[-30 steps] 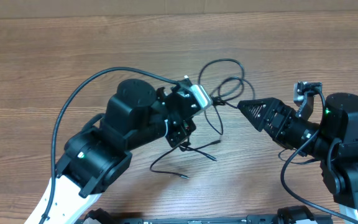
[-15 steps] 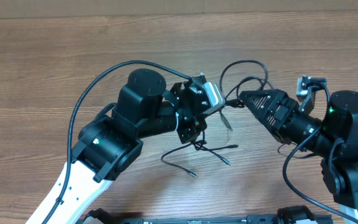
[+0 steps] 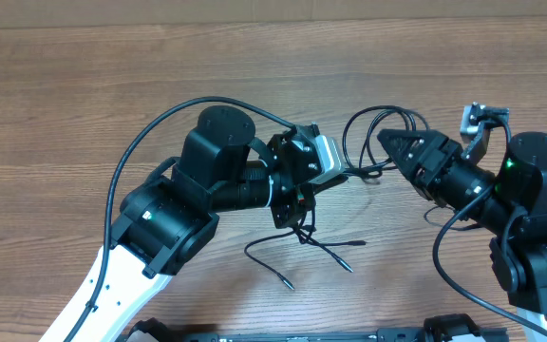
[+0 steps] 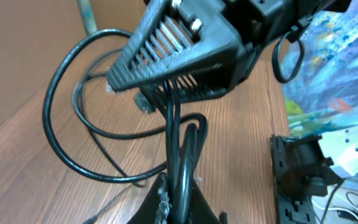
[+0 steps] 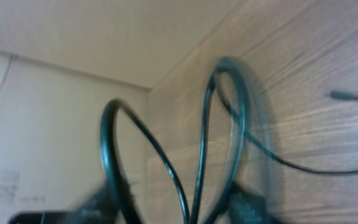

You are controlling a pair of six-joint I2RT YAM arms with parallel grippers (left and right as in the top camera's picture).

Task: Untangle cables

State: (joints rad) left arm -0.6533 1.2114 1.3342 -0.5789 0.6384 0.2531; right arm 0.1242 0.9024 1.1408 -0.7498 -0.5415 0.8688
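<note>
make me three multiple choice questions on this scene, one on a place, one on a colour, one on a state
1. Where are the loose ends of the cables?
A. in the air, on the robot's side of the left end effector
B. on top of the right arm
C. hanging off the table's far edge

2. What colour are the cables?
A. white
B. black
C. red

3. What is the state of the left end effector?
A. shut on the cables
B. wide open, touching nothing
C. shut on a spoon

Answers:
1 A, the overhead view shows the plug ends dangling in the air below that end effector.
2 B, the cords are black in every view.
3 A, the left wrist view shows a cord clamped between its fingers.
</note>
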